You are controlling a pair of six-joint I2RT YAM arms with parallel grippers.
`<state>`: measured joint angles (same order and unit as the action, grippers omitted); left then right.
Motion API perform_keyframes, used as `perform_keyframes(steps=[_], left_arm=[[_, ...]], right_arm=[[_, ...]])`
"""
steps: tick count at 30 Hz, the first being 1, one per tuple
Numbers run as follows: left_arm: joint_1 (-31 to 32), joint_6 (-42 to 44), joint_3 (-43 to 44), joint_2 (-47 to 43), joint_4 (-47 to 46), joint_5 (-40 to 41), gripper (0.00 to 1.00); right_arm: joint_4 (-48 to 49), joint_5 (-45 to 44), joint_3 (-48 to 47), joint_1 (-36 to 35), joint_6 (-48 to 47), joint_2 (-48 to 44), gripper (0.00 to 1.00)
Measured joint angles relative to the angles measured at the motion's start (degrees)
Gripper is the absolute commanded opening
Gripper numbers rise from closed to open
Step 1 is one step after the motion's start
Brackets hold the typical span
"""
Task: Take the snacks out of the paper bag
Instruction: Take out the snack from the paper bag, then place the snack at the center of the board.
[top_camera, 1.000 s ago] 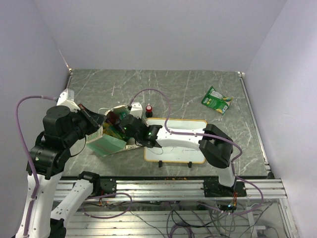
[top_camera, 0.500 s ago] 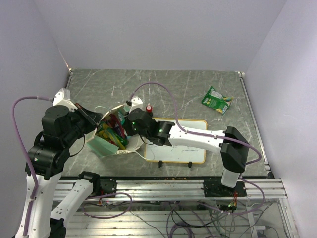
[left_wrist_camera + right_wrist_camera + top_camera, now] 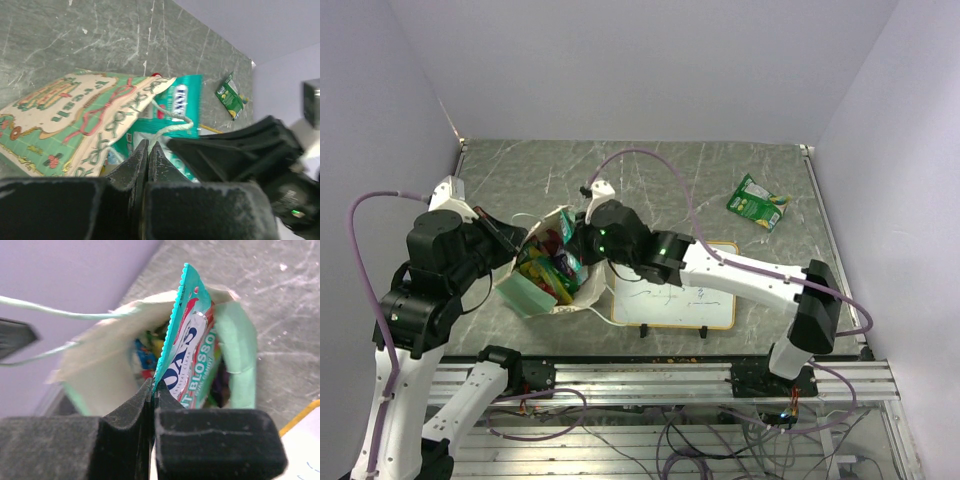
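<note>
The paper bag [image 3: 535,290] lies at the left of the table with its mouth toward the right arm. Several snacks [image 3: 542,262] show inside it. My left gripper [image 3: 148,145] is shut on the bag's white string handle [image 3: 172,125] and holds that side up. Pinched by its serrated edge, a teal-and-white snack packet [image 3: 192,345] stands at the bag's mouth [image 3: 100,370] with my right gripper [image 3: 153,385] shut on it. In the top view the right gripper [image 3: 576,248] sits right at the bag's opening. A green snack packet [image 3: 758,202] lies on the table at the far right.
A wood-framed whiteboard [image 3: 705,312] lies under the right arm's forearm, just right of the bag. Purple cables loop over both arms. Walls close in the table at the back and on both sides.
The right arm has drawn up and back out of the bag to its mouth. The bag's mouth has opened wider and shows more packets. The left arm has barely moved.
</note>
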<state>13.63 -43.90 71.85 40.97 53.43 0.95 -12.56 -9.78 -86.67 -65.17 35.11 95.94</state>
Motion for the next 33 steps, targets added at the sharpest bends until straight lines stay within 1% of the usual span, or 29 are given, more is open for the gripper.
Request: perform_keyframes(steps=[7,13,17,20,23,27,33], left_arm=[[0.0,0.0,0.1,-0.4,0.0,1.4,0.07],[0.0,0.2,0.3,-0.3,0.0,2.0,0.07],[0.0,0.9,0.3,-0.1,0.0,2.3,0.07],[0.0,1.6,0.3,1.0,0.0,2.3,0.07],[0.0,2.0,0.3,1.7,0.0,2.3,0.07],[0.0,2.3,0.3,1.5,0.0,2.3,0.07],[0.0,2.6,0.3,0.3,0.0,2.3,0.07]], right_arm=[[-1.7,6.4,-1.5,1.6,2.7,-5.9,0.0],[-6.8,7.2,-3.5,2.8,0.9,-8.0,0.0],[-11.0,6.4,-8.6,4.1,-3.1,-8.5,0.0],[-13.5,4.0,-15.1,5.5,-7.7,-9.2,0.0],[-14.0,1.7,-21.9,8.7,-11.9,-9.3,0.0],[-14.4,-0.7,-29.4,16.9,-16.1,-9.0,0.0],[-16.2,-3.1,-31.0,26.3,-18.6,-6.8,0.0]])
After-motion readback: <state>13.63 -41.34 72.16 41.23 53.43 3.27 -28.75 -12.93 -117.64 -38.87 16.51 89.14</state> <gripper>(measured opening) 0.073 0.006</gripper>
